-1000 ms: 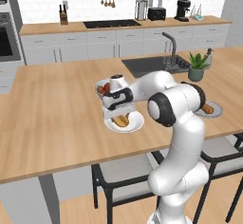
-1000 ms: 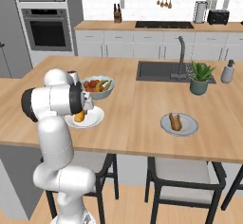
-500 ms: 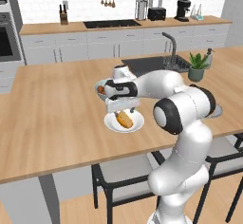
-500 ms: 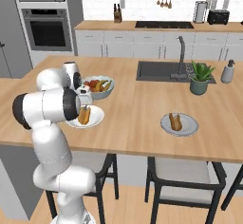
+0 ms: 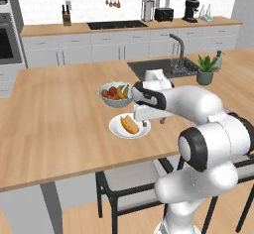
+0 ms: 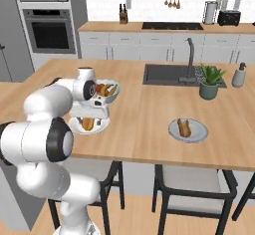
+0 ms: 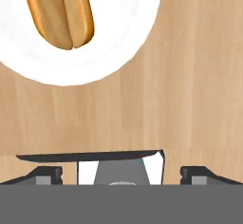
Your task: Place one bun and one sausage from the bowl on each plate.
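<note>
A small white plate (image 5: 117,129) (image 6: 74,125) (image 7: 114,42) lies on the wooden island with an orange-tan bun (image 5: 129,125) (image 6: 88,124) (image 7: 59,9) on it. My gripper (image 5: 144,120) (image 6: 92,115) (image 7: 122,173) hangs open just beside this plate's rim, over bare wood, with nothing between its fingertips (image 7: 45,173). A second plate (image 6: 200,132) lies further right and holds a bun (image 6: 182,128) with a darker piece, seemingly a sausage, beside it. The black bowl is hidden.
A pale bowl of colourful fruit (image 5: 115,93) (image 6: 107,90) stands just behind the near plate. Further back are the sink (image 5: 163,67) (image 6: 172,73) and a potted plant (image 5: 205,69) (image 6: 211,81). Chairs (image 6: 191,179) stand under the island's front edge.
My hand has swung off the near plate to its rim, the elbow coming forward, and the jaws have spread wider. The bun stays on the plate.
</note>
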### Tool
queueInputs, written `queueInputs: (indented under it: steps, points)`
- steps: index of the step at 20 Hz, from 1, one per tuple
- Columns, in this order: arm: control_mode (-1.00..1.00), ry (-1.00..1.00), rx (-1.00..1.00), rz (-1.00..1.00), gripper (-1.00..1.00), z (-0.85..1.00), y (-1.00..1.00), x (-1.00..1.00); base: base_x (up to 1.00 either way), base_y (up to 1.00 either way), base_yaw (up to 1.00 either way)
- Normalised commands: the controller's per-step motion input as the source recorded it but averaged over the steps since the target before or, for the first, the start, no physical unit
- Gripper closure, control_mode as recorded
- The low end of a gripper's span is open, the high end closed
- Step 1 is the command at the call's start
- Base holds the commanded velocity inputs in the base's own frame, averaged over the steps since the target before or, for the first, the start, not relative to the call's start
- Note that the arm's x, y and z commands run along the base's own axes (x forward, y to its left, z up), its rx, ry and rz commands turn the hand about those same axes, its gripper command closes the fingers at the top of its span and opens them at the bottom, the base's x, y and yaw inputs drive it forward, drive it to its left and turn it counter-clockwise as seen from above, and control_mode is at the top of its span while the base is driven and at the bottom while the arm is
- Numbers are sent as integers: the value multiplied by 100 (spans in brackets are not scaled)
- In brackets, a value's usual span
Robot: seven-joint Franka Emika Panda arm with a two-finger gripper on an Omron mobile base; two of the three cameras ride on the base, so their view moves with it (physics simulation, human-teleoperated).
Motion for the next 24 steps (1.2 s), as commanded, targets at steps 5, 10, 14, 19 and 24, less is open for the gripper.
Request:
queueInputs:
  steps: [5,10,14,19,24]
  points:
    - [-100,-28,1,-1,-100,34,-30,-100,0,0,0]
    - [-100,-22,1,0,-100,71,-14,-97,0,0,0]
    - [-100,-7,1,0,-100,23,-3,-46,0,0,0]
    - [-100,0,0,0,-100,0,0,0,0,0,0]
    - [100,0,0,0,-100,0,0,-9,-29,-4,0]
